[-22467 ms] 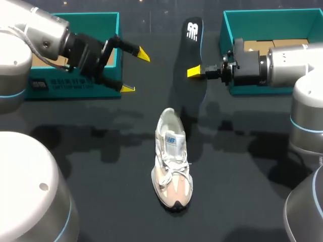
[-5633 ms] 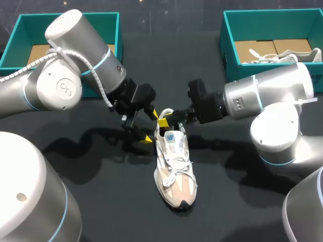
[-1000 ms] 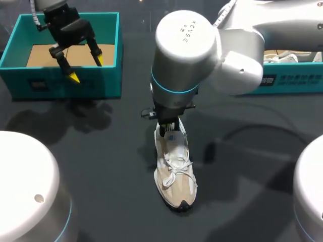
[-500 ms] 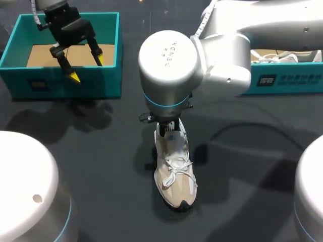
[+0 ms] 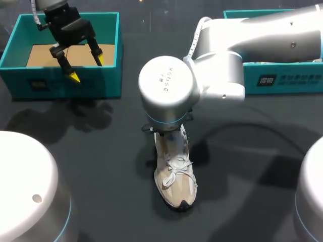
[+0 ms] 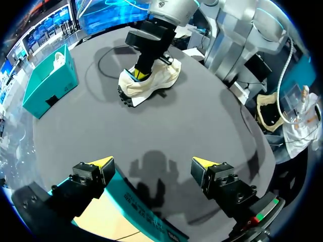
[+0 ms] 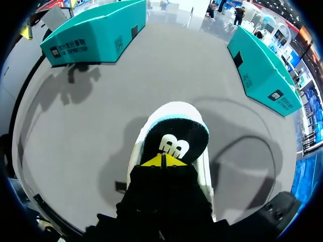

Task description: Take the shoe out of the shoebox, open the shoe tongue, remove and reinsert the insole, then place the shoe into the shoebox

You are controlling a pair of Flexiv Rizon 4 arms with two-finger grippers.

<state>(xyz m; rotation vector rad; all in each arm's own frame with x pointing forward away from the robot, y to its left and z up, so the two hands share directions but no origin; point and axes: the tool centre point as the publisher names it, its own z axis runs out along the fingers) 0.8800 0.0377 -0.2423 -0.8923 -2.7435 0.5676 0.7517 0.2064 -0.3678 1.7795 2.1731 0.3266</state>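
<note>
A white and beige sneaker (image 5: 174, 171) lies mid-table with its toe toward the front edge. My right arm (image 5: 169, 91) stands over its heel and hides the gripper in the head view. In the right wrist view the right gripper (image 7: 162, 160) is shut, its yellow tips together and pressed onto the heel of the black insole (image 7: 174, 135) lying inside the shoe (image 7: 171, 108). My left gripper (image 5: 87, 68) hangs open over the left teal shoebox (image 5: 65, 85), holding nothing. From the left wrist view the left gripper (image 6: 152, 164) faces the distant shoe (image 6: 151, 83).
A second teal shoebox (image 5: 282, 80) stands at the back right, partly behind my right arm. Both boxes show ahead of the right gripper, the left shoebox (image 7: 96, 33) and the right shoebox (image 7: 262, 65). Dark tabletop surrounds the shoe.
My right arm has swung its large joint further over the shoe's heel, with the gripper moving down into the shoe. The left arm has moved, and the shoe has hardly moved.
</note>
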